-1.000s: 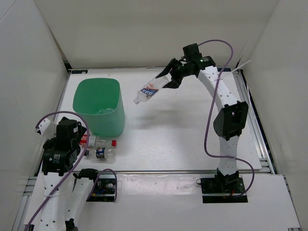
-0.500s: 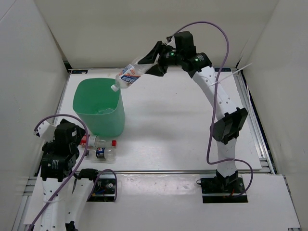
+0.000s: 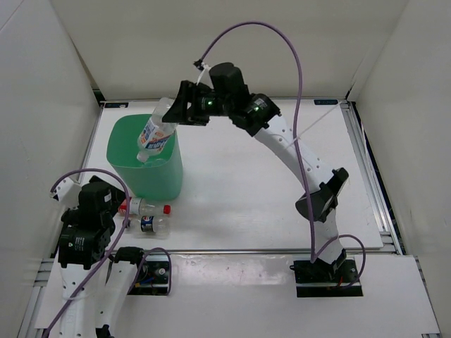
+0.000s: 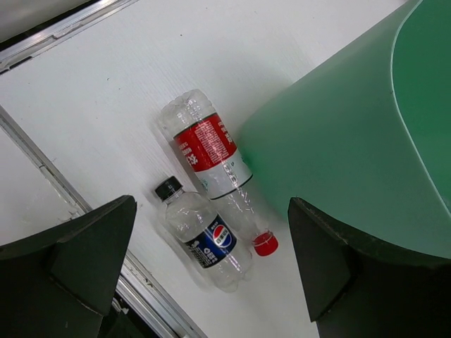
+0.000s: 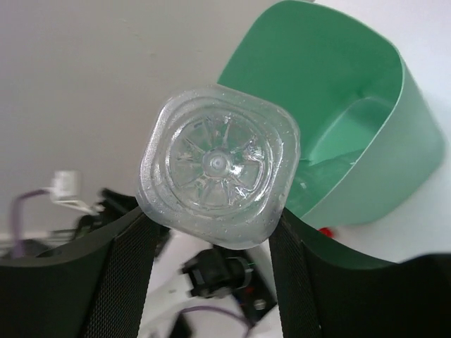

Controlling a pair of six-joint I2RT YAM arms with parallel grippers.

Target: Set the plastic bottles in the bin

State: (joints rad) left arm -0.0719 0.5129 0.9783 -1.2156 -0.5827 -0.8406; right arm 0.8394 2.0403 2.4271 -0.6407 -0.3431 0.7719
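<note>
My right gripper (image 3: 176, 113) is shut on the base end of the white-blue label bottle (image 3: 154, 134) and holds it neck-down over the mint-green bin (image 3: 170, 177). The right wrist view shows the bottle's square clear base (image 5: 220, 165) between my fingers, with the bin's inside (image 5: 331, 91) behind it. A clear bottle lies in the bin's bottom (image 5: 330, 163). The red-label bottle (image 4: 211, 155) and the dark-blue-label bottle (image 4: 204, 236) lie side by side on the table next to the bin's near wall (image 4: 345, 141). My left gripper (image 4: 211, 274) is open and hangs above them.
White walls close the table on three sides. A metal rail (image 4: 148, 303) runs along the near edge beside the two lying bottles. The right arm stretches across the table's middle (image 3: 282, 141).
My right arm has swung left with the white-blue bottle, from mid-table to over the bin, tipping it neck-down. The left arm has barely moved.
</note>
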